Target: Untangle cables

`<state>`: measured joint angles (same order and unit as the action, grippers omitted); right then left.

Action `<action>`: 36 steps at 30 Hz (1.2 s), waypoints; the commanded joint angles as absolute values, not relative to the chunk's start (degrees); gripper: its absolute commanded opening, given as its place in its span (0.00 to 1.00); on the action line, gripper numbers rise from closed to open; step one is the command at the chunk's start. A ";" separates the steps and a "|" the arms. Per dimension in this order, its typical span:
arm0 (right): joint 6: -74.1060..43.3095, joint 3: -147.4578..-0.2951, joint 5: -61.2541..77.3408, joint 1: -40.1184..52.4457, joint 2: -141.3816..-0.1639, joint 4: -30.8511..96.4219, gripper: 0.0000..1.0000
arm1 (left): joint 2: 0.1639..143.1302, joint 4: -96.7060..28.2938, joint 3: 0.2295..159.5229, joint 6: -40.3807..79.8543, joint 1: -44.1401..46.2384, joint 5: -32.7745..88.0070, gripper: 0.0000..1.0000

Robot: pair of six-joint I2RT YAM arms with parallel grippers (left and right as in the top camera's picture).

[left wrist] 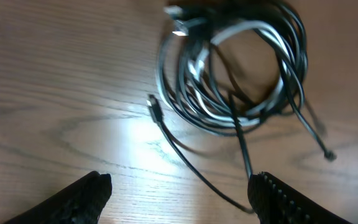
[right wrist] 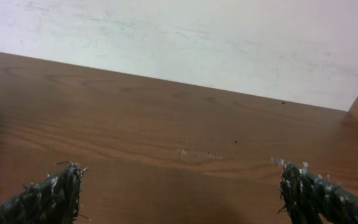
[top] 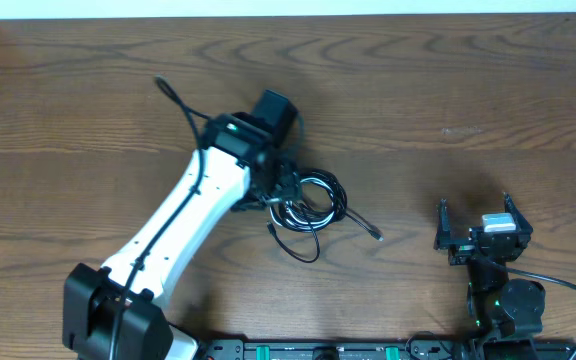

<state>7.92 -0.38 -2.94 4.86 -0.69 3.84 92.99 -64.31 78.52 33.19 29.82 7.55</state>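
The cables (top: pixel 313 205) lie in a tangled coil at the table's middle: several black loops with a white cord wound in, and loose plug ends trailing to the right and front. In the left wrist view the coil (left wrist: pixel 235 81) sits just ahead of my jaws, with one black strand running between them. My left gripper (top: pixel 290 190) (left wrist: pixel 182 190) is open and hovers over the coil's left edge. My right gripper (top: pixel 475 215) (right wrist: pixel 179 186) is open and empty, well to the right of the coil, over bare wood.
The wooden table (top: pixel 448 90) meets a white wall (right wrist: pixel 197 37) at the back. A thicker black wire (top: pixel 183 105) runs from the left arm toward the back left. Arm bases and a black rail (top: pixel 348 350) line the front edge.
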 commanded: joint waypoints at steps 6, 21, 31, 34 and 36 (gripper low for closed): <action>7.31 -0.32 -2.81 5.26 -0.38 4.05 0.99 | 92.49 -62.00 77.36 34.28 38.94 3.11 0.76; 7.31 -0.32 -2.81 5.26 -0.38 4.05 0.99 | 94.59 -50.00 69.47 36.51 46.13 2.94 0.71; 7.31 -0.32 -2.81 5.26 -0.38 4.05 0.99 | 100.47 -42.89 67.59 36.51 48.29 2.94 0.67; 7.31 -0.32 -2.81 5.26 -0.38 4.05 0.99 | 102.76 -41.54 67.59 36.49 48.36 2.90 0.63; 7.31 -0.32 -2.81 5.26 -0.38 4.05 0.99 | 103.83 -39.86 67.59 36.49 48.36 2.13 0.62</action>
<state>7.94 -0.38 -2.94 4.86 -0.69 3.84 102.24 -40.95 67.94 36.21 48.27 3.95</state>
